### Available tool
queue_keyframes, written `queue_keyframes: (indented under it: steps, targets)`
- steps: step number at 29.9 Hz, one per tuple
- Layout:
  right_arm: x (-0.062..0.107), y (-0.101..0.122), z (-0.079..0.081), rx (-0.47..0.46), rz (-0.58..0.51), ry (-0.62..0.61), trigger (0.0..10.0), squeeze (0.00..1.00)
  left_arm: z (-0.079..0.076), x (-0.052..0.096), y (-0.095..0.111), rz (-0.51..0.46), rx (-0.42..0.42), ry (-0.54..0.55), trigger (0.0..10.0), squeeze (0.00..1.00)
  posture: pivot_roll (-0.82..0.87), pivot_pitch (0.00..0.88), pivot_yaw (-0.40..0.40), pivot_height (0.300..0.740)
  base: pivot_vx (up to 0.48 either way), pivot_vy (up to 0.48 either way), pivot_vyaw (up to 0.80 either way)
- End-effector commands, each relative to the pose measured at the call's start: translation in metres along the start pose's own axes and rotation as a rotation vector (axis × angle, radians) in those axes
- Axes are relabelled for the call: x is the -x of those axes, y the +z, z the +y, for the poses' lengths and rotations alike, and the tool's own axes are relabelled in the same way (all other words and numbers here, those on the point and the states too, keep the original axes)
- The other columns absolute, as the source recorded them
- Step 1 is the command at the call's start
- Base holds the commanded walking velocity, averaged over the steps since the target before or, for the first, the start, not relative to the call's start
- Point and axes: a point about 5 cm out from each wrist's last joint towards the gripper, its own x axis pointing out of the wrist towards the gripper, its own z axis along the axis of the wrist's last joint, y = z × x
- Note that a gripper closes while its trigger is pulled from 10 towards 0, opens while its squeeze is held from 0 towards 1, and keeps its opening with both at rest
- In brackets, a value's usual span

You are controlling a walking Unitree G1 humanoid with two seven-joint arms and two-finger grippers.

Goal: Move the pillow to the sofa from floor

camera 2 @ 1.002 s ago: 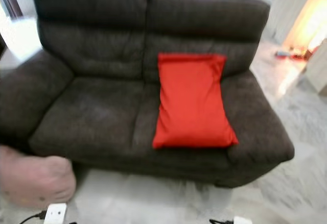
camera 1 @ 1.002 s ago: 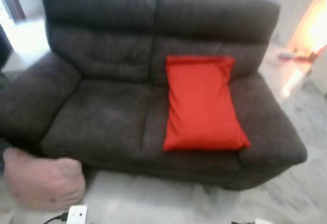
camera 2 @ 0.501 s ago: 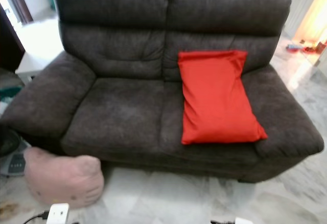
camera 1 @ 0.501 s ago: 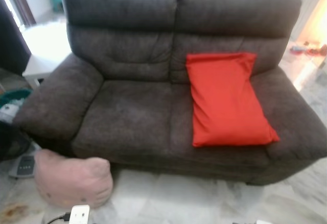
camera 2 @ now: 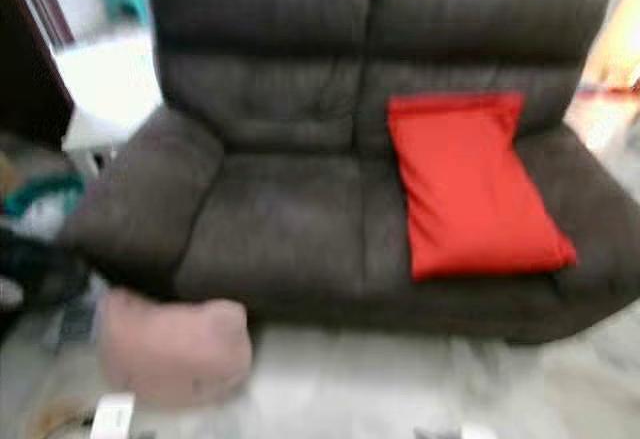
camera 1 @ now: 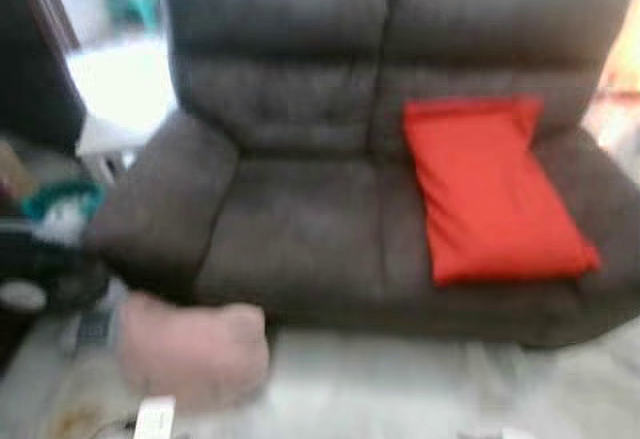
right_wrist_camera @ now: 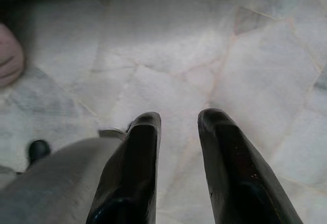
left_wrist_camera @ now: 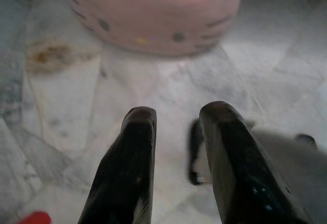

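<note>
Where a second ago the sofa (camera 1: 400, 189) filled the head views nearly square-on, the whole picture has since slid rightward and blurred: camera turning left, things themselves unmoved. More of the room beside the sofa's left arm shows now, and the pink pillow (camera 1: 192, 347), earlier cut by the left edge, sits whole in view. Pillow lies on the floor (camera 1: 400, 389), tucked against the sofa front just below the left armrest. Red cushion (camera 1: 495, 191) leans on the right seat against the backrest. Beside the left armrest: a white table (camera 1: 125, 94), a dark doorway or cabinet behind it, a teal-rimmed thing (camera 1: 60, 201) and some dark clutter, too blurred to name. A small flat grey device (camera 1: 95, 327) lies on the floor touching or just beside the pillow's left end. White block (camera 1: 153, 419) with cord at the bottom of the head views is part of my own left arm. Left gripper (left_wrist_camera: 176, 114) hangs low over the marble, pointed at the pillow, well short of it; jaws parted a little, holding nothing. Right gripper (right_wrist_camera: 178, 119) also hangs over bare marble, jaws likewise slightly apart and empty; pillow's pink edge (right_wrist_camera: 10, 55) off to one side.
</note>
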Motion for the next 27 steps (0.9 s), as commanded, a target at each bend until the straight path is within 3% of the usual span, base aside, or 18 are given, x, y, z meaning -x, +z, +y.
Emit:
queue_keyframes:
  steps: [1,27]
  targets:
    - [-0.0012,0.0017,0.0045,0.003,-0.005,0.011,10.0,0.0,0.0078,0.0021,-0.0057,0.025,-0.013,0.019,10.0,0.0,0.04,0.021,-0.06,0.74,0.0,0.48,0.0]
    - [-0.0014,0.0012,0.0068,-0.009,-0.012,0.014,10.0,0.0,0.0097,0.0022,-0.0052,0.023,-0.023,0.018,10.0,0.0,0.05,0.007,-0.049,0.74,0.0,0.48,0.0]
